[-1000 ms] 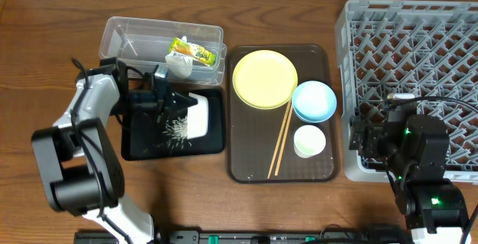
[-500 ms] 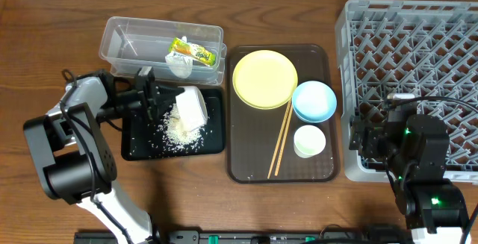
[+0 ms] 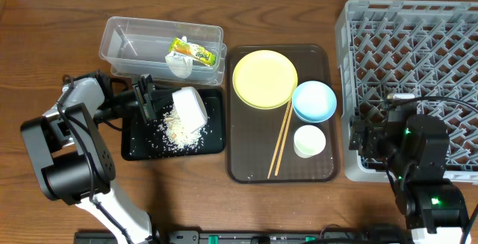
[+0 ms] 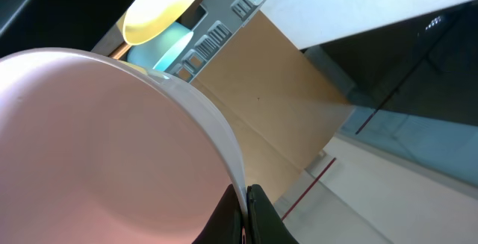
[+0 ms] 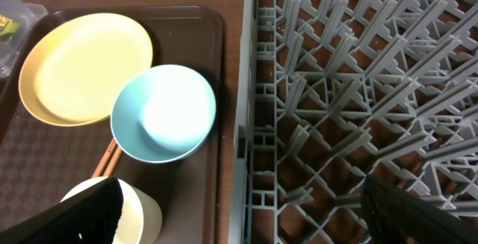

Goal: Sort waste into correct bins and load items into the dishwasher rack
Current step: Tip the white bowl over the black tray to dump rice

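White bowl (image 3: pixel 189 108), tipped, in left jaws' grasp; right jaws released.

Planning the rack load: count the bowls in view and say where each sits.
2. The light blue bowl sits on the brown tray, beside the yellow plate. The white bowl is tipped over the black tray, gripped by the left gripper. None seems hidden.

Glossy white bowl (image 3: pixel 189 110), wooden table (image 3: pixel 45 42)
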Controlling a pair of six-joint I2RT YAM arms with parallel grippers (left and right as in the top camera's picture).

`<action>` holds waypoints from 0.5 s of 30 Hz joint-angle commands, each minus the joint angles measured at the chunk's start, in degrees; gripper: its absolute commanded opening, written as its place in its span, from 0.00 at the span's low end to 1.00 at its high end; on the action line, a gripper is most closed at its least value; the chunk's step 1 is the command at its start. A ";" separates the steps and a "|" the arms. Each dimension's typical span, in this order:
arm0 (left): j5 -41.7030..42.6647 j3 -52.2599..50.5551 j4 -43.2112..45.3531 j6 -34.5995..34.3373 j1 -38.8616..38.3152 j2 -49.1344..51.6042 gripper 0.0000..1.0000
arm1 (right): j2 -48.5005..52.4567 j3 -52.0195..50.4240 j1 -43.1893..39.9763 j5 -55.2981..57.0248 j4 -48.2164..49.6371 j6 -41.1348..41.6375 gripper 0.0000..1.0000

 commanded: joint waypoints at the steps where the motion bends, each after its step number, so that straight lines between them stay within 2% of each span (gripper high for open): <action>1: 1.53 0.09 -0.17 -2.95 0.37 0.37 0.06 | -0.13 1.01 0.59 -0.26 -0.02 0.57 0.99; 8: 1.53 0.09 0.04 -2.27 0.37 0.37 0.06 | -0.13 1.01 0.59 -0.26 -0.02 0.57 0.99; 15: 1.36 0.13 -0.02 18.58 -0.59 -2.29 0.06 | -0.13 1.01 0.59 -0.24 -0.02 0.55 0.99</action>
